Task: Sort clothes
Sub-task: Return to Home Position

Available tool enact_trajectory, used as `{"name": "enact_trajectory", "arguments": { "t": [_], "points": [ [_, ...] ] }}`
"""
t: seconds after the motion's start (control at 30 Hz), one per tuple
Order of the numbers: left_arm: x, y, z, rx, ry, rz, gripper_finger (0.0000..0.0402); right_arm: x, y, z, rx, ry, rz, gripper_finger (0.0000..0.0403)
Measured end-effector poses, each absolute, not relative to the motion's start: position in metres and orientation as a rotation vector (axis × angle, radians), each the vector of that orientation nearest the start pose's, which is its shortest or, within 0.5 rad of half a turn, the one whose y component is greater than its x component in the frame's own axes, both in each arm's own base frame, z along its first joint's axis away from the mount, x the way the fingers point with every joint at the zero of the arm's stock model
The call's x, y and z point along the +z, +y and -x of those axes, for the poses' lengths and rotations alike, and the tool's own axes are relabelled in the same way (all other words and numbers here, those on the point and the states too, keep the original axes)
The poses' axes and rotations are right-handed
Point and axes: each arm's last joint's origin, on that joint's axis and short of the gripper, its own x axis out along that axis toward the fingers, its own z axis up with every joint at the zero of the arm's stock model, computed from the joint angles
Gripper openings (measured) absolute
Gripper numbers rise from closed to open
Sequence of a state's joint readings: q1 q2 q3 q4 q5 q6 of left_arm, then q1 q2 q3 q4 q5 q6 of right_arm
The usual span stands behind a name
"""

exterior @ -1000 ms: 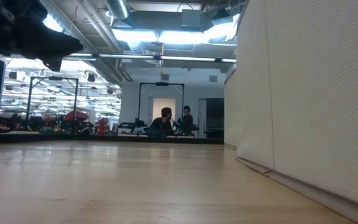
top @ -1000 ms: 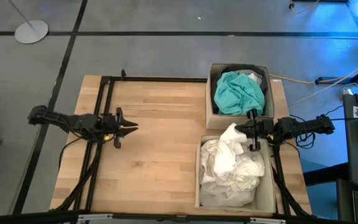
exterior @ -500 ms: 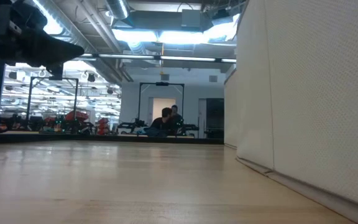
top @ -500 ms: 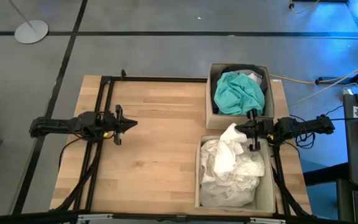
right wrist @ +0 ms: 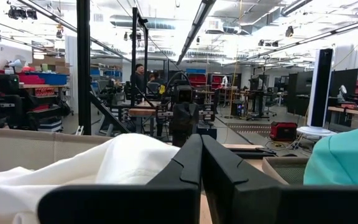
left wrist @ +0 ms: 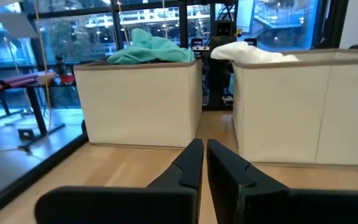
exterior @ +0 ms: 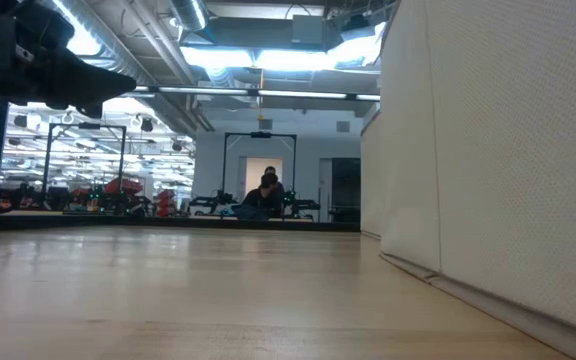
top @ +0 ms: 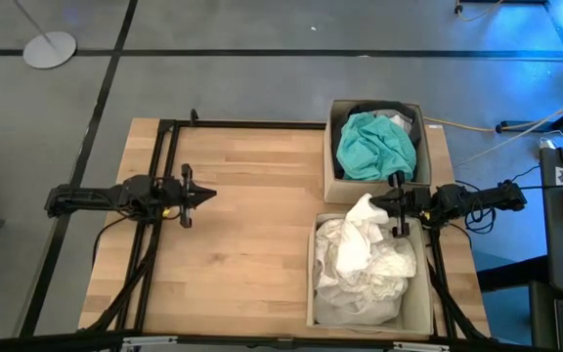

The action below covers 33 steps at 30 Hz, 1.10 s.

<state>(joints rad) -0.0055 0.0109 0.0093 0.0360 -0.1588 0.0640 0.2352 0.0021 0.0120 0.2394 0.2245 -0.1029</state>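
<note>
- Starting at the near right corner of the light wooden desk (top: 252, 254): a cream straight-walled box (top: 312, 293) sits there, heaped with crumpled white and cream garments (top: 365, 259). The pile rises above the rim.
- In the low view that box's pale wall (exterior: 498, 150) fills the right side, with bare wood running away beside it.
- Midway along the right edge is the right gripper (top: 379, 203). It hangs over the far rim of the near box, right above the peak of the white pile. Whether it touches the cloth, I cannot tell.
- Its wrist view settles the fingers: the right gripper (right wrist: 200, 138) is closed, its two dark fingers pressed together with nothing between them. White fabric (right wrist: 123, 165) lies below to one side and teal fabric (right wrist: 347, 162) to the other.
- Across the desk, over the left edge and about halfway back, is the left gripper (top: 211, 194). It points towards the boxes and is well apart from them.
- The left gripper (left wrist: 202, 144) is closed too, with only a sliver between the fingertips, and it is empty. Both boxes stand ahead of it.
- At the far right corner sits a second cream box (top: 331, 166), just beside the first. A rumpled teal garment (top: 374, 147) lies on top, with dark fabric (top: 360, 110) showing at its far side.
- Beyond the desk, seated people (exterior: 266, 190) are in the workshop.
</note>
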Motion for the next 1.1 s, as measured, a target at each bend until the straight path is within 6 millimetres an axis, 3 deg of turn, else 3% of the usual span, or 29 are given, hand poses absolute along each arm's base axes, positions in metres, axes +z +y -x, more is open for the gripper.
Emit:
{"name": "enact_trajectory", "arguments": {
  "t": [1.1],
  "points": [
    [0.1693,0.0041,-0.0974,0.155,-0.028,-0.076,0.0008,0.1903,0.0155,-0.0923,-0.001,-0.244,0.045,0.0012]
  ]
}}
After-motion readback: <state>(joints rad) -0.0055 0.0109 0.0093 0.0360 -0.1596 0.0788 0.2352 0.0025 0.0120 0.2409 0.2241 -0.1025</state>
